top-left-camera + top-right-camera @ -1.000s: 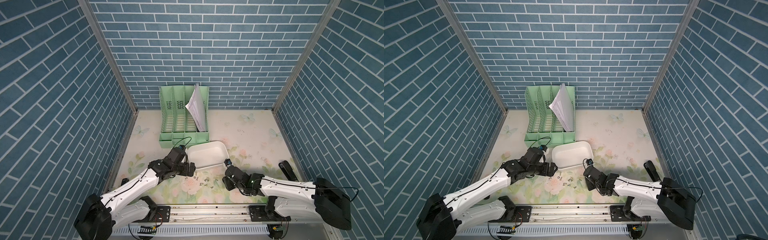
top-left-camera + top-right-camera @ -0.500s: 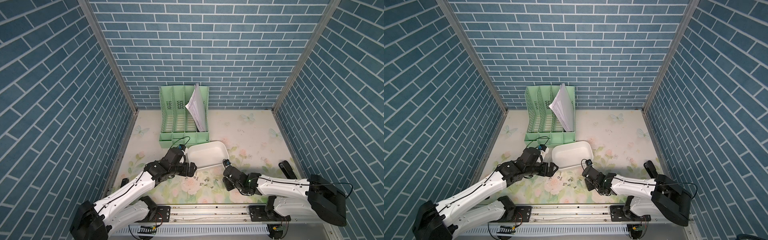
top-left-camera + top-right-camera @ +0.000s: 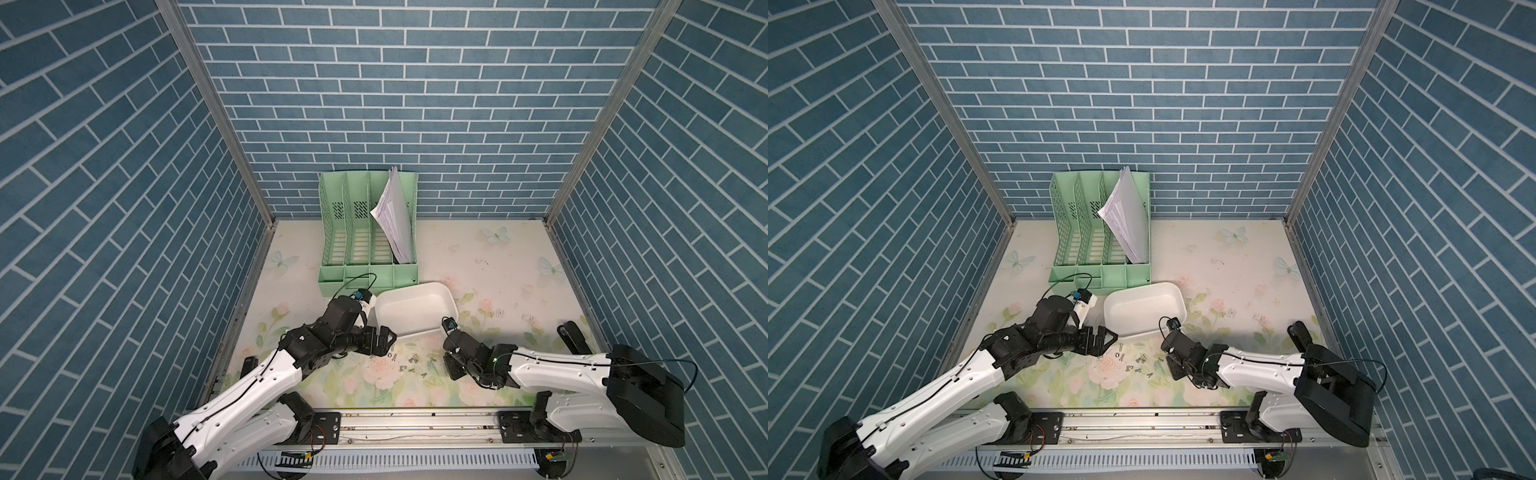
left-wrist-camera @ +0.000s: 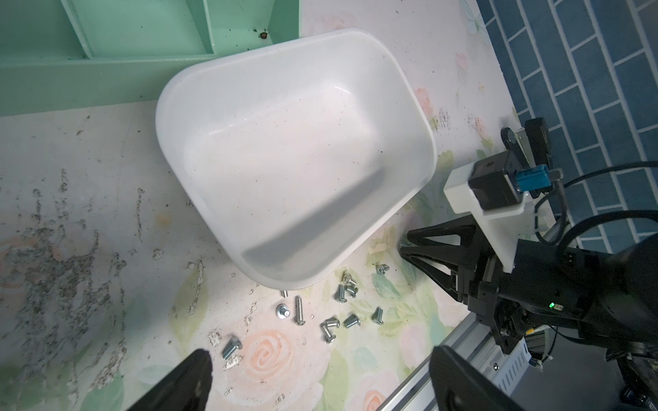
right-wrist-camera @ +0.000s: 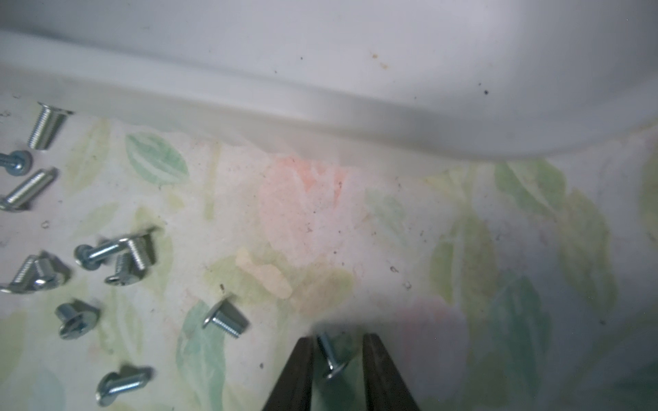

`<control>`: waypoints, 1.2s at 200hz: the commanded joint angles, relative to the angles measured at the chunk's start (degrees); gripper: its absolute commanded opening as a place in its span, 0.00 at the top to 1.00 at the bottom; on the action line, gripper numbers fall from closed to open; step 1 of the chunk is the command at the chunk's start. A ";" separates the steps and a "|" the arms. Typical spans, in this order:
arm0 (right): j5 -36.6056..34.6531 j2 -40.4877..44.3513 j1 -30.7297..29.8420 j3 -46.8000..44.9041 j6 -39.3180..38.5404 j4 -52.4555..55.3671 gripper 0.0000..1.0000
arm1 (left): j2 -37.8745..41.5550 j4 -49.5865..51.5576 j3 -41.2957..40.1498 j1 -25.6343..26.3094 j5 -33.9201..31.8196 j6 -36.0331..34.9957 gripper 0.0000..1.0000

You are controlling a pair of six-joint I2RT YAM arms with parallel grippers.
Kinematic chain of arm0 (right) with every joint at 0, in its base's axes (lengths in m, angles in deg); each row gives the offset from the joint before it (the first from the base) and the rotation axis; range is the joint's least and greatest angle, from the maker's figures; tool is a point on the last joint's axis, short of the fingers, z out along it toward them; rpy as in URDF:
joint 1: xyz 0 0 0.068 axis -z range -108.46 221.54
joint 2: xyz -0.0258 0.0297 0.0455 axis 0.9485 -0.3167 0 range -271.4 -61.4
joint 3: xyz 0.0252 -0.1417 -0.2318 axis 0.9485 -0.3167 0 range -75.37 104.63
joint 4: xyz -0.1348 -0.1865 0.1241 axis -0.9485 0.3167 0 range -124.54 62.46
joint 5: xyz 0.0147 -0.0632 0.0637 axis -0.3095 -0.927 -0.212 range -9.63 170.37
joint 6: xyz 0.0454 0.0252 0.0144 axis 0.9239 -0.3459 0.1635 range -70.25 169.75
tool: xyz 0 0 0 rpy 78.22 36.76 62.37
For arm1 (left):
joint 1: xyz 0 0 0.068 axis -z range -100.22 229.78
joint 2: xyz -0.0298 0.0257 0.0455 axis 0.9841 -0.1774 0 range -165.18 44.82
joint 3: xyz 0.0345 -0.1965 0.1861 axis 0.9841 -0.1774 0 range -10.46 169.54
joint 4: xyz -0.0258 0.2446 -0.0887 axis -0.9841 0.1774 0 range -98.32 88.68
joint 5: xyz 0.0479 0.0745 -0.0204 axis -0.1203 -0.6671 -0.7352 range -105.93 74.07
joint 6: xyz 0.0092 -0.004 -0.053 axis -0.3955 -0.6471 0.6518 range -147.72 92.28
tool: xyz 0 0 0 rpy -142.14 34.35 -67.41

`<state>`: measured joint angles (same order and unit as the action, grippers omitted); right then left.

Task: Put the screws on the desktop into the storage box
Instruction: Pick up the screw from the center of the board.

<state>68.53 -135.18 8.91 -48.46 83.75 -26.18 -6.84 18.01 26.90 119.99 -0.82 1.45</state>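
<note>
Tiny silver-grey metal screws [image 4: 350, 320] are glinting on the flat cream desktop [image 3: 478, 257], rose-and-leaf printed; the shallow plastic storage box [image 4: 285, 160] is showing white, the slotted organiser [image 4: 142, 32] mint-green.

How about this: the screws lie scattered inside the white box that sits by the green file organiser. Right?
No. The left wrist view shows the storage box empty; the screws lie scattered on the desktop just outside it. It does sit by the green file organiser.
</note>
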 commanded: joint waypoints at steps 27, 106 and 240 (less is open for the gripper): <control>1.20 -0.58 -0.28 0.89 -1.13 2.00 0.78 | 1.34 1.05 1.49 0.40 2.28 -0.84 0.00; 0.07 2.55 -0.30 2.01 -1.11 5.13 0.84 | 0.32 0.74 1.12 0.40 1.15 -1.08 0.00; -3.43 5.24 2.20 14.48 -6.73 11.28 0.84 | -0.58 3.68 1.33 0.40 -2.70 0.22 0.00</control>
<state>66.19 -127.79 9.76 -36.98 80.53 -14.77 -7.80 19.63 26.95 120.05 -1.93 1.32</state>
